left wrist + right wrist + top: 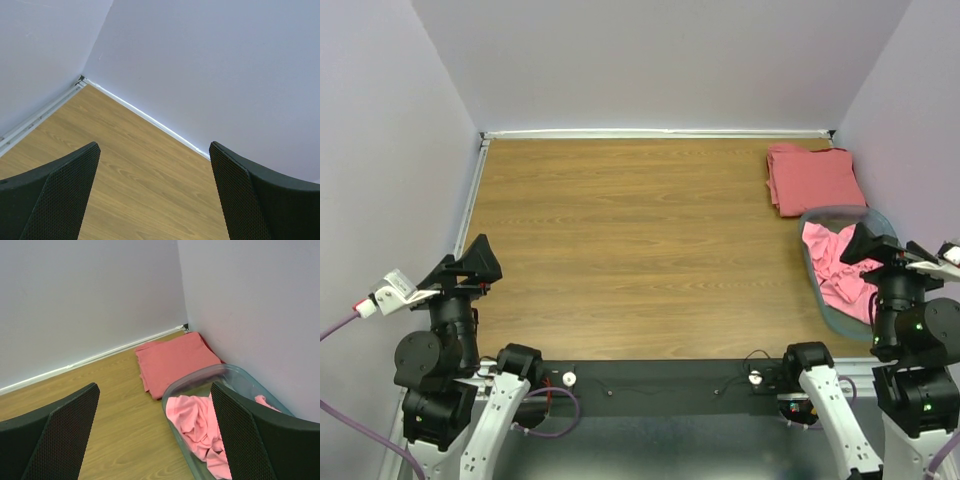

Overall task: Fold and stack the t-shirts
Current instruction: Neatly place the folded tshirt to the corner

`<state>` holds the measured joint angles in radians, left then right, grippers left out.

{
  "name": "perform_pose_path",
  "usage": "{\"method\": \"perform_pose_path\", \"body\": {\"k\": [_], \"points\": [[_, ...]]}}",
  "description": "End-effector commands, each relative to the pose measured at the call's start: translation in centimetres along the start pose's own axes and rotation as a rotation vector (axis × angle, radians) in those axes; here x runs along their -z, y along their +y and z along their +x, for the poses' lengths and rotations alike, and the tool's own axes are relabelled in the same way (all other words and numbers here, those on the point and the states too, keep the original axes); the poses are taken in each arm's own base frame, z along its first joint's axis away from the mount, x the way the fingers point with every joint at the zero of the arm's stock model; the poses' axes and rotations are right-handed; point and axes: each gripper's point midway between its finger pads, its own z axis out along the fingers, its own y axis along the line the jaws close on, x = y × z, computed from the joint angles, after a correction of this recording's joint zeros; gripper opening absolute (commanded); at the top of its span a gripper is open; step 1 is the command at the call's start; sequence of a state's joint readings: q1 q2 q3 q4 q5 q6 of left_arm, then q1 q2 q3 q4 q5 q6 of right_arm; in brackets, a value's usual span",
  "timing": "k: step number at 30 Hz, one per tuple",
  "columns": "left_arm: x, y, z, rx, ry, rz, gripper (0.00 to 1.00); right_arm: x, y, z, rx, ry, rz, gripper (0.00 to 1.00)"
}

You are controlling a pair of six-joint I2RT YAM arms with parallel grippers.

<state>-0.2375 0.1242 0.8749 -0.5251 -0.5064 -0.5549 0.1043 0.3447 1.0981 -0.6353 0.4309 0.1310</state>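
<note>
left jaws and right jaws gape empty; folded t-shirts (pixel 812 180) in far corner, crumpled pink ones (pixel 832 255) in basket (pixel 838 209) beside.

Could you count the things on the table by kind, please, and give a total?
Folded stack of pink t-shirts: 1
Grey-blue basket: 1
Heap of crumpled pink t-shirts inside it: 1
Total: 3
How many shirts each holds cannot be told.

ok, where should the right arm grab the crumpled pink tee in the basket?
Probably best: pinch the raised fold ridge near the middle of the crumpled tee, coming down from above with the open right gripper. The basket wall rings the cloth, blocking a sideways approach, and no hem or collar shows clearly.
</note>
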Motion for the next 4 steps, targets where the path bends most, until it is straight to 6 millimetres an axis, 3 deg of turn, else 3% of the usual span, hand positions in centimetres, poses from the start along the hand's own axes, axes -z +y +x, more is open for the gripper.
{"method": "perform_pose_path", "body": {"k": [1, 4], "points": [[0.20, 0.19, -1.04, 0.007, -0.031, -0.017, 0.99, 0.54, 0.03, 0.48, -0.009, 0.010, -0.017, 1.00], [-0.02, -0.10, -0.94, 0.001, -0.028, -0.007, 0.99, 0.34, 0.14, 0.92, -0.004, 0.023, -0.019, 1.00]]}}
